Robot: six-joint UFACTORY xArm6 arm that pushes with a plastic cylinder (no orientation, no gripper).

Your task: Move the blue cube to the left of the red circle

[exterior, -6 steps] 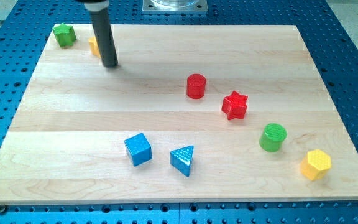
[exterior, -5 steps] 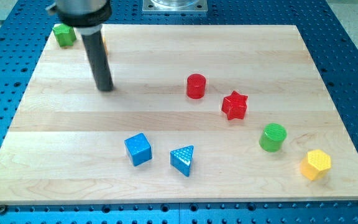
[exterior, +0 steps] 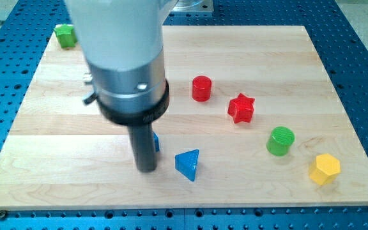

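Note:
My tip (exterior: 146, 169) rests on the board near the view's bottom, left of centre. The arm's body fills the view above it. The blue cube (exterior: 156, 142) is almost wholly hidden behind the rod; only a thin blue sliver shows at the rod's right edge, touching or very close to it. The red circle (exterior: 201, 88), a short cylinder, stands up and to the right of the tip, well apart from it.
A blue triangle (exterior: 188, 164) lies just right of the tip. A red star (exterior: 241, 108) sits right of the red circle. A green cylinder (exterior: 280, 140) and a yellow block (exterior: 325, 168) are at lower right. A green block (exterior: 64, 35) is in the top left corner.
My tip has swept from the view's upper left down to the blue cube's place near the bottom. The arm's body now hides the cube and the yellow block at top left.

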